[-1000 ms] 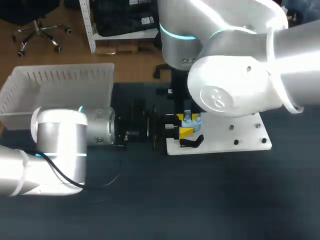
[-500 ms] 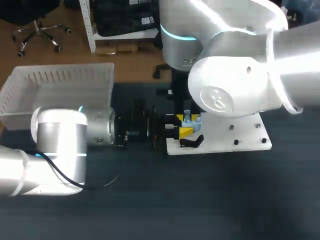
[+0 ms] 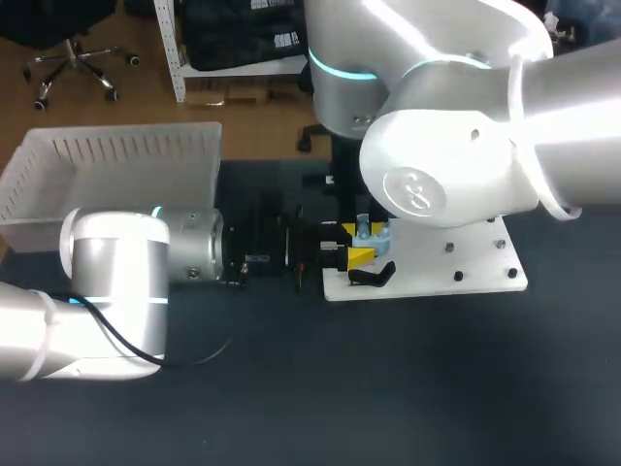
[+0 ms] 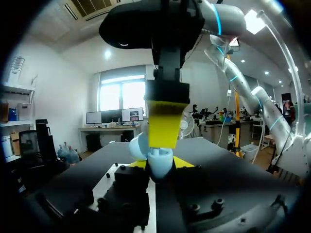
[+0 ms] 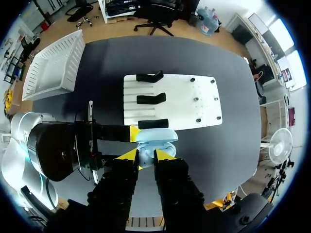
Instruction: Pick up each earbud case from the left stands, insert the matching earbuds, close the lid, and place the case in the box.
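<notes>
Pale-blue earbud case [image 5: 155,136] is staying pinched in the left pincer [image 4: 161,164], just off the white stand plate's [image 5: 184,102] near edge. The right pincer [image 5: 146,155] above is barely shifting, and it is gripping something at the case. Insertion is likely continuing, with the box [image 5: 53,68] waiting far left.

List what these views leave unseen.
Earbuds in the earbud case: indiscernible in every view; the right arm overhangs it in the head view.
White stand board: far part hidden under that arm, head view.
Box: near wall behind the left arm, head view.
</notes>
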You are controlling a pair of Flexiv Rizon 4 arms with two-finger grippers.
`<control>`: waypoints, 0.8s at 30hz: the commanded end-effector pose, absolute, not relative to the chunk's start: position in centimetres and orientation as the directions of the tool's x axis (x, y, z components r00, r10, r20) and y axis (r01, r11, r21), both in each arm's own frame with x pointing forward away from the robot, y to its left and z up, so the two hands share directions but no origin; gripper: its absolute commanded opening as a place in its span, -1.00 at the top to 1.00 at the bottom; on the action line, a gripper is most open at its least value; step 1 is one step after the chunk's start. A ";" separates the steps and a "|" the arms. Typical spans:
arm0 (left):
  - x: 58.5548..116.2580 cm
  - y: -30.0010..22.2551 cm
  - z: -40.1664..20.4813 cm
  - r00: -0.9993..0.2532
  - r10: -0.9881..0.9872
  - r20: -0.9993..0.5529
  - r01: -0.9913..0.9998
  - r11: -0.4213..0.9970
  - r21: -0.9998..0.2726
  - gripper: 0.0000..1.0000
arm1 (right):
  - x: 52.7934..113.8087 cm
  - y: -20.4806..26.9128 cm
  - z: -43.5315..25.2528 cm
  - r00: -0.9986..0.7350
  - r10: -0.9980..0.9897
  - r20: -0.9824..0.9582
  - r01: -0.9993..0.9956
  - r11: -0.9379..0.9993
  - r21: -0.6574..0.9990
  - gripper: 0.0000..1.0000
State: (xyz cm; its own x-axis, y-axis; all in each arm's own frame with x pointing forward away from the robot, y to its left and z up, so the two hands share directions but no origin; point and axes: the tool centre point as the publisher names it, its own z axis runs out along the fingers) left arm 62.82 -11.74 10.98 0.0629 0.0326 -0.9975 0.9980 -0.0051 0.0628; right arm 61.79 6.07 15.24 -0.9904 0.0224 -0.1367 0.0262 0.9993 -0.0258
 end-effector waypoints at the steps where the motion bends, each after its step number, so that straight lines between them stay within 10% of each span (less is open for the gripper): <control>1: 62.6 -11.8 11.0 0.067 0.029 -0.997 0.998 0.003 0.067 1.00 | 62.1 6.0 15.0 -0.991 0.024 -0.130 0.028 0.999 -0.033 1.00; 24: 62.6 -11.8 11.0 0.067 0.029 -0.997 0.998 0.003 0.067 1.00 | 61.2 5.9 15.6 -0.988 0.003 -0.155 0.011 0.999 -0.051 0.18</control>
State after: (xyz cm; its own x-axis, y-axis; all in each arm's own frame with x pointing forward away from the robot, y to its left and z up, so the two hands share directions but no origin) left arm 62.79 -11.78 11.00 0.0641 0.0313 -0.9975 0.9979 -0.0055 0.0640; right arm 61.75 6.11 15.37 -0.9898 0.0001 -0.1428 0.0077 0.9986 -0.0531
